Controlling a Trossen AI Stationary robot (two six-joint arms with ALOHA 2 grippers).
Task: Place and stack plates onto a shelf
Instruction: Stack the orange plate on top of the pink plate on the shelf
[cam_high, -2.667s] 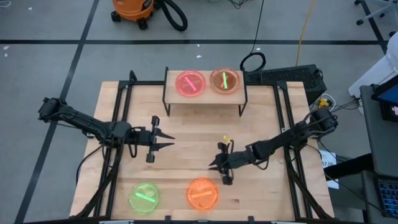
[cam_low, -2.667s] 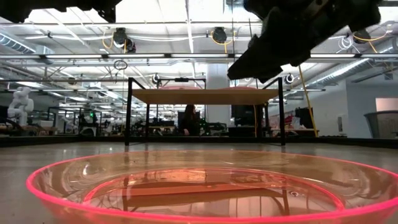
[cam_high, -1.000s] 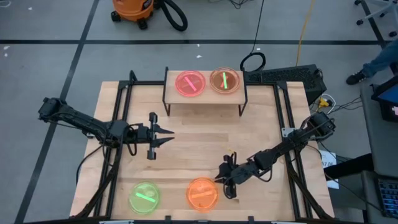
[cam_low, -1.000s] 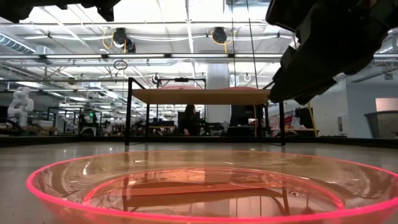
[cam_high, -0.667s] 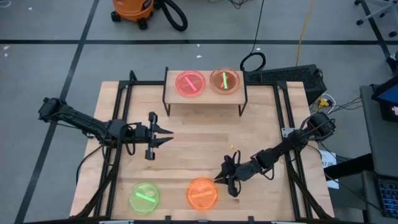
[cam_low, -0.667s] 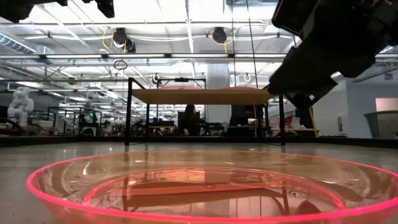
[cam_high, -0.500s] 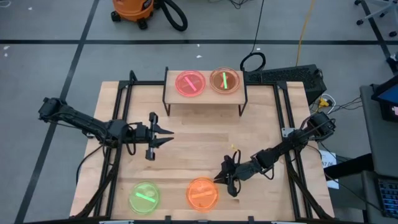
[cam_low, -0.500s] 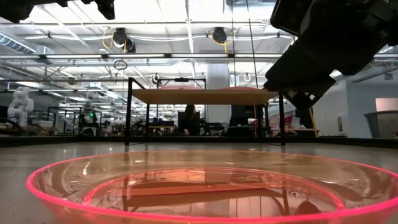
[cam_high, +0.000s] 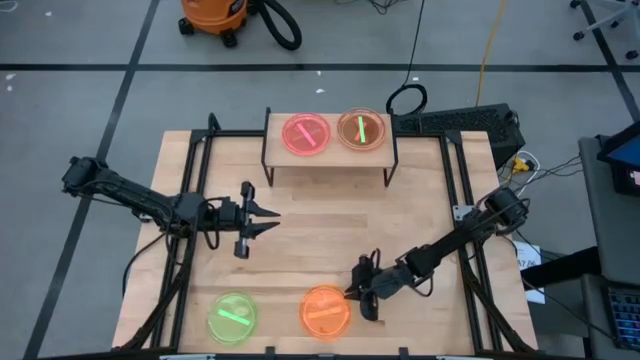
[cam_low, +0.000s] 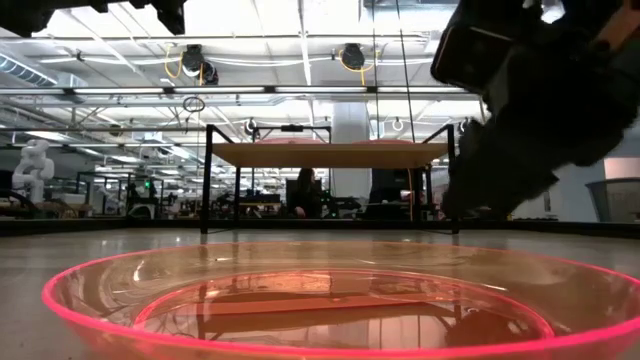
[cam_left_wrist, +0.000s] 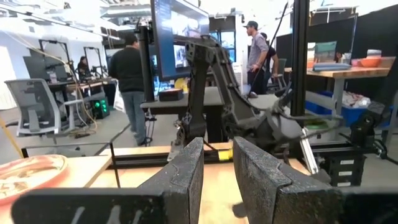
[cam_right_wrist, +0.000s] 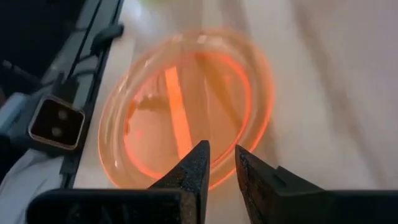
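You have three plates on the shelf (cam_high: 330, 158) so far, a pink one (cam_high: 305, 134) and an orange one (cam_high: 362, 130) stacked with a green one, well beyond both grippers, while a green plate (cam_high: 232, 317) and an orange plate (cam_high: 326, 311) are left on the table. Your right gripper (cam_high: 359, 296) is empty, jaws narrowly parted, with that orange plate's rim just ahead of its fingertips. Your left gripper (cam_high: 268, 222) hangs mid-table, empty, a small gap between its fingers (cam_left_wrist: 186, 171).
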